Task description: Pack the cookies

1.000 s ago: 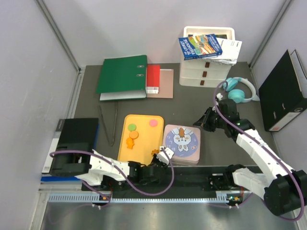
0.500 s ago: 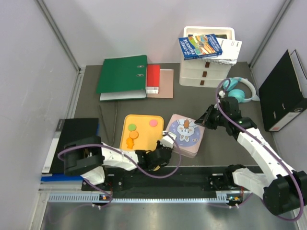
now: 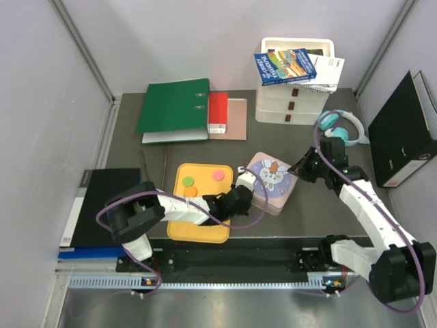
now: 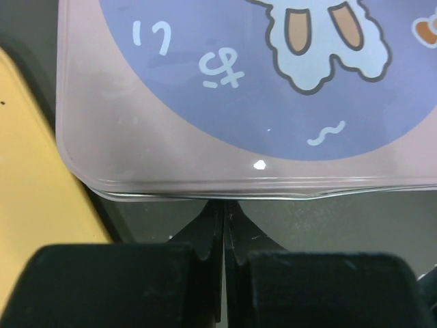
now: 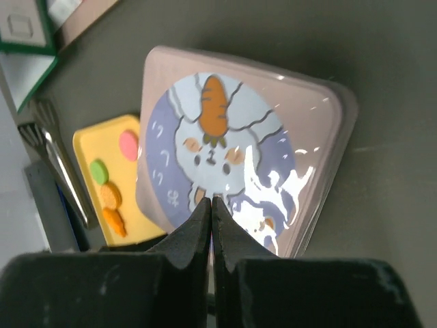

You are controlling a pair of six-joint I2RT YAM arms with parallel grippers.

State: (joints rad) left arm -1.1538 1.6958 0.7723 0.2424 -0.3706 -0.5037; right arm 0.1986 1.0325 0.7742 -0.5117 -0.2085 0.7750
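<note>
Across the counter (image 3: 314,212), the yellow tray (image 3: 179,229) sits just left of the bunny tin (image 3: 272,179). The left pincer (image 4: 224,213) is at the tin's near edge and the right pincer (image 5: 212,205) at its right edge — both closed, empty, probably to nudge it. The cookies (image 3: 190,192) lie on the tray, left of the tin.
</note>
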